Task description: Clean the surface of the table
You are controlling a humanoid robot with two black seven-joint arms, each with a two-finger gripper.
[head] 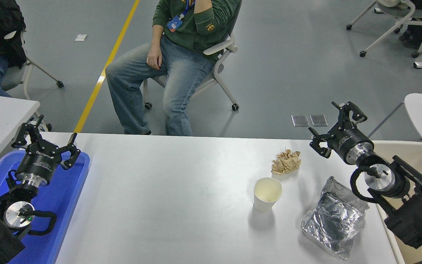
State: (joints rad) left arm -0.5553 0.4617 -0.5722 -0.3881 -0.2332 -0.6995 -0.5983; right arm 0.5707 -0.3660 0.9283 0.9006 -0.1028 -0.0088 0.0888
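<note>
Right gripper fingers spread, empty, above the far right corner of the table surface. Near the table's right edge: crumpled brown paper, paper cup, foil bag. Left gripper, fingers spread, over the blue tray at the left edge.

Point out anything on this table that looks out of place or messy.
Three bits of litter sit at the right of the table surface: a crumpled brown paper wad, an upright, seemingly empty paper cup and a crinkled silver foil bag. Nothing looks spilled.
</note>
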